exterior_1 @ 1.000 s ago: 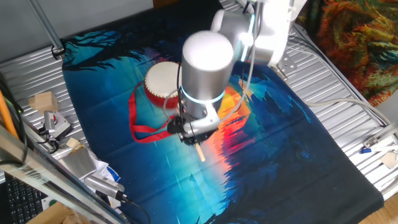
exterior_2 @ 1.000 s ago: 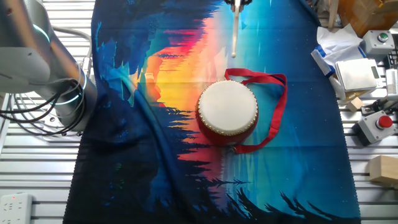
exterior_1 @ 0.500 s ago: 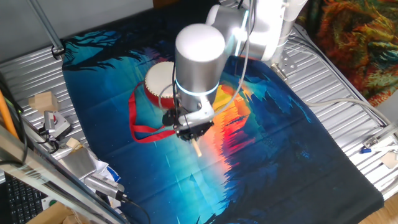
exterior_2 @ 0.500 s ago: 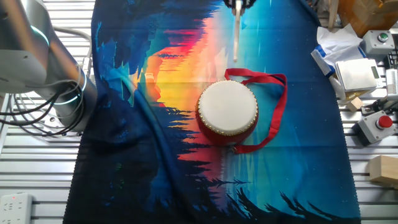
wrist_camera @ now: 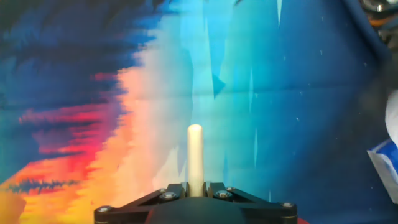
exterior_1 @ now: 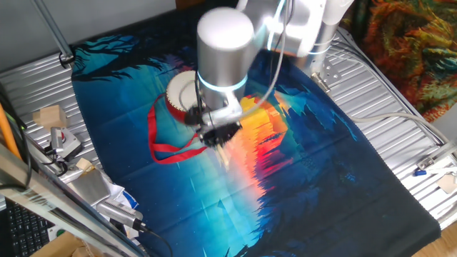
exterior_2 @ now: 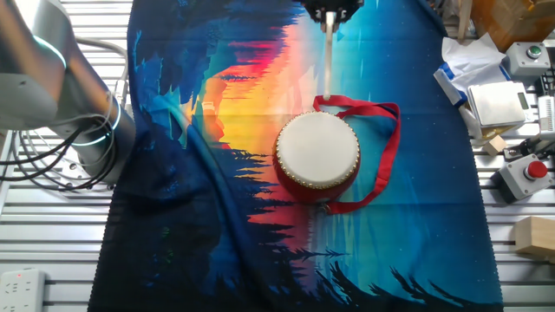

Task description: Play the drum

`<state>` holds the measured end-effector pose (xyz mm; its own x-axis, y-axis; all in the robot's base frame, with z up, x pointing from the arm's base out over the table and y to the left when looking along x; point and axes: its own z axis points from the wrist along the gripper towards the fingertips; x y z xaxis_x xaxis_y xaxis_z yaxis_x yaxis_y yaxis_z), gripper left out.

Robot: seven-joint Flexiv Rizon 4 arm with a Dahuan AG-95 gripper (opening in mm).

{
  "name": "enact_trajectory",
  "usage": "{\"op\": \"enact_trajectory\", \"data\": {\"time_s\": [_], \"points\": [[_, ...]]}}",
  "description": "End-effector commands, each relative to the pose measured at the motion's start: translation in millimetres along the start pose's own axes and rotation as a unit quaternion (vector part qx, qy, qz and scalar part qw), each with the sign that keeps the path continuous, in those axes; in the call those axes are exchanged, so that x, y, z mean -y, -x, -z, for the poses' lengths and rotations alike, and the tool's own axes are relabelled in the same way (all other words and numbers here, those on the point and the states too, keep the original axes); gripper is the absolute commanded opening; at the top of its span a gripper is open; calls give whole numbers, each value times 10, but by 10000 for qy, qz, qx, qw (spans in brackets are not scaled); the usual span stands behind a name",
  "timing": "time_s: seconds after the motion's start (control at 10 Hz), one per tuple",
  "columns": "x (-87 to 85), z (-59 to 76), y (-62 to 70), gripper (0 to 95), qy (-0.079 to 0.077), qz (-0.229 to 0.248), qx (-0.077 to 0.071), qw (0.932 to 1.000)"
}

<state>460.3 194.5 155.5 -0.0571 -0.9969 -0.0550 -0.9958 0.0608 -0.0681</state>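
The drum (exterior_2: pixel 317 150) has a cream skin and red sides and sits on the printed cloth; its red ribbon strap (exterior_2: pixel 381 156) loops round it. In one fixed view the drum (exterior_1: pixel 182 91) is partly hidden behind my arm. My gripper (exterior_2: pixel 329 15) is shut on a thin pale wooden stick (exterior_2: pixel 329 65), whose tip is in the air over the cloth, still short of the drum. In the hand view the stick (wrist_camera: pixel 195 158) stands out between the jaws of my gripper (wrist_camera: pixel 195 186) over the cloth; the drum is out of that view.
A colourful sunset cloth (exterior_2: pixel 243 121) covers the metal table. Boxes, a red button box (exterior_2: pixel 526 173) and wooden blocks (exterior_2: pixel 532 236) lie at one side. The arm's base (exterior_2: pixel 61 95) stands at the other side. Tools and blocks (exterior_1: pixel 57 135) sit near one table edge.
My gripper has moved toward the drum with the stick; the stick's tip came a little nearer the drum but is still short of it. The drum has not moved.
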Motion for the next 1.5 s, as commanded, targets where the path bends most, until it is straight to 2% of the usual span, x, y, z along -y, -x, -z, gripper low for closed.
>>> {"op": "enact_trajectory", "data": {"time_s": [0.1,0.4,0.9,1.2,1.5], "points": [[-32,24,-95,0,-8,20,54,10000],[-73,82,-186,0,-15,23,27,10000],[-51,38,-268,0,-169,-45,102,9998],[-108,126,-358,0,-155,-45,91,9998],[-111,172,-361,0,-129,-65,70,9999]]}}
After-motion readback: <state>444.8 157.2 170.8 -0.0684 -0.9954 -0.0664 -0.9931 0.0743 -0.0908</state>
